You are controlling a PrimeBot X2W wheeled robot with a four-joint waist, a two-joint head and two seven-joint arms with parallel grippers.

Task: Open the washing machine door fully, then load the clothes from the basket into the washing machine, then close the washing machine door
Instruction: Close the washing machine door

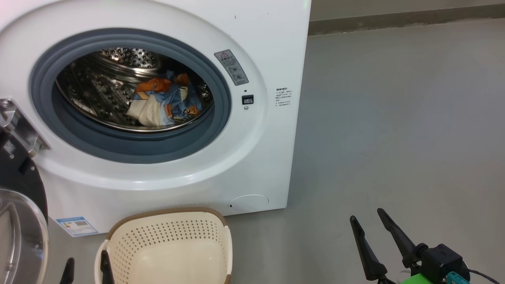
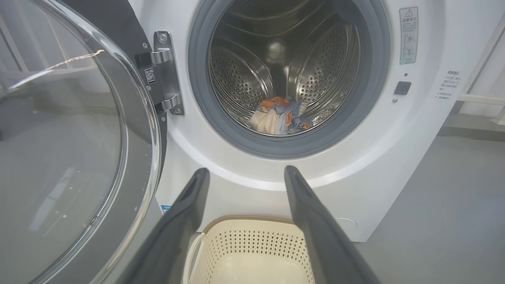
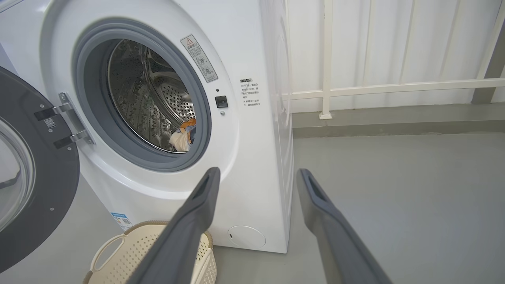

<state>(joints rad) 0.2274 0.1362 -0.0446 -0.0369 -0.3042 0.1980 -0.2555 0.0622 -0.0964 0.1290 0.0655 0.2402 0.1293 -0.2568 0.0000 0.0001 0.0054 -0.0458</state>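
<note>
Grey floor [image 1: 394,118] right of washing machine [image 1: 260,43], door [image 1: 19,221] wide open

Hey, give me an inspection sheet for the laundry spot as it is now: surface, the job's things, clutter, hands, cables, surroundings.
Surface: smooth grey floor.
Job's things: washing machine stands on the floor; washing machine door swung open on its left hinge; clothes lie in the drum; basket on the floor before the machine, no clothes seen in its visible part.
Clutter: nothing seen.
Hands: left hand open, holding nothing, by the basket; right hand open, holding nothing, over the floor.
Cables: dark cable at the right wrist.
Surroundings: white railing behind the machine.
</note>
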